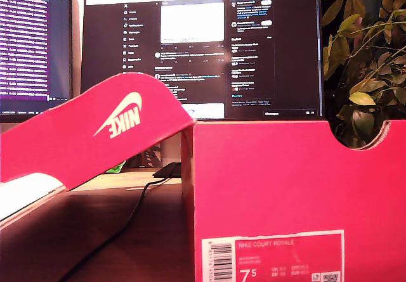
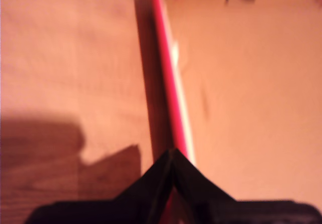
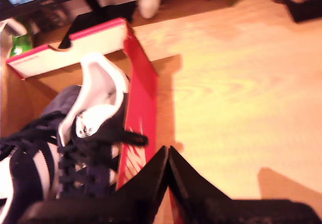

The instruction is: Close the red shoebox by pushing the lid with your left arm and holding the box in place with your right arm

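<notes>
only the exterior view shows the red shoebox [image 1: 285, 193] with its lid [image 1: 95, 136] half raised; my tools do not appear there. my first tool [image 2: 173, 156], fingers together, meets the lid's thin edge above the counter [image 2: 60, 58]. my second tool [image 3: 167, 153], also pinched together, sits at the box wall beside a dark shoe [image 3: 75, 153], with free counter on the other side.

Both grippers' fingers [image 2: 173, 166] pressed together.

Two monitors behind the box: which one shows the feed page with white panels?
The large central monitor, directly behind the raised shoebox lid. The other monitor, at the exterior view's left edge, shows only dense lines of text.
</notes>
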`<state>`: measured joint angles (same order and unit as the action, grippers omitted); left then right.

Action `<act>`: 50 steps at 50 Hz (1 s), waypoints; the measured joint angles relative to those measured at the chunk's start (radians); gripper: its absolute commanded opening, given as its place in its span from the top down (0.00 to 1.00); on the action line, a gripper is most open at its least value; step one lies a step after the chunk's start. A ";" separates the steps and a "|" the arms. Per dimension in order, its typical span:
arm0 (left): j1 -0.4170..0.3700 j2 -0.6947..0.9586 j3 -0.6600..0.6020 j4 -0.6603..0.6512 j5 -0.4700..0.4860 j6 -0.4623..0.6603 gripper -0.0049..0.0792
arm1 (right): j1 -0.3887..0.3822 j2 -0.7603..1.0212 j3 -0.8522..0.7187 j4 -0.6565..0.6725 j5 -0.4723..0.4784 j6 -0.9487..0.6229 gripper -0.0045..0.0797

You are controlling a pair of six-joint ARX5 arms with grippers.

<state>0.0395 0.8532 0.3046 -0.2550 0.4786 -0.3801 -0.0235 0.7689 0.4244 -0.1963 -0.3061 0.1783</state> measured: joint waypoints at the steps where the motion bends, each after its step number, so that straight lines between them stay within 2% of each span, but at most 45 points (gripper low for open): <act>1: 0.000 0.025 0.007 -0.005 0.004 0.007 0.96 | 0.000 0.020 0.006 0.001 -0.002 -0.022 0.96; 10: 0.000 0.153 0.051 -0.014 0.044 0.053 0.96 | 0.000 0.170 0.017 0.002 -0.036 -0.057 0.96; 24: 0.000 0.282 0.092 -0.026 0.105 0.059 0.96 | 0.000 0.342 0.017 0.037 -0.129 -0.075 0.96; 36: 0.001 0.356 0.092 -0.006 0.186 0.070 0.96 | 0.002 0.385 0.017 0.068 -0.184 -0.074 0.96; 50: 0.005 0.356 0.092 0.017 0.263 0.070 0.96 | 0.059 0.401 0.017 0.082 -0.185 -0.073 0.96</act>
<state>0.0441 1.2087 0.3969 -0.2382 0.7414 -0.3103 0.0357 1.1698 0.4416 -0.1146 -0.4915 0.1051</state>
